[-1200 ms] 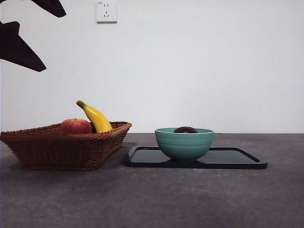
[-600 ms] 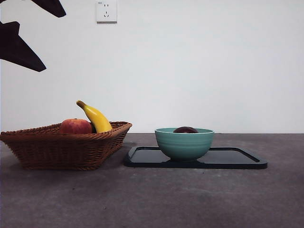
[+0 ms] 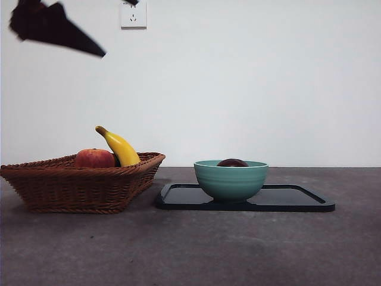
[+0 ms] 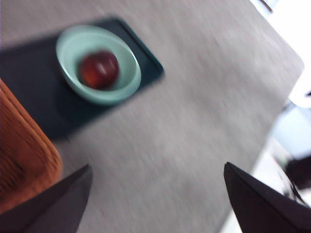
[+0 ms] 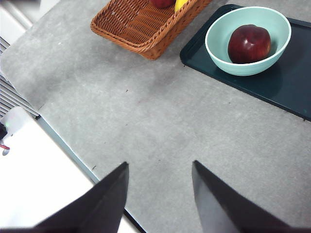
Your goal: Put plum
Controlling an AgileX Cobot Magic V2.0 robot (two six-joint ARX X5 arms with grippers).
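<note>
The plum [image 3: 233, 162] lies inside a teal bowl [image 3: 231, 182], with only its dark top showing over the rim. That bowl stands on a dark tray [image 3: 297, 199]. The blurred left wrist view looks down on the plum [image 4: 99, 70] in the bowl [image 4: 73, 46] from high up. My left gripper [image 4: 158, 166] is open and holds nothing. Its black tip [image 3: 53, 28] shows at the top left of the front view. My right gripper [image 5: 160, 163] is open and empty too, high over the table's near side, well away from the plum [image 5: 249, 43].
A wicker basket [image 3: 77, 187] stands left of the tray, holding a banana [image 3: 122, 149] and a red-orange fruit [image 3: 94, 158]. In the right wrist view the table's edge [image 5: 73, 155] runs close to the right gripper. Bare grey tabletop [image 3: 238, 250] lies in front.
The black arm shape at the top left of the front view has shifted up and to the right. The plum, bowl, tray and basket have not moved.
</note>
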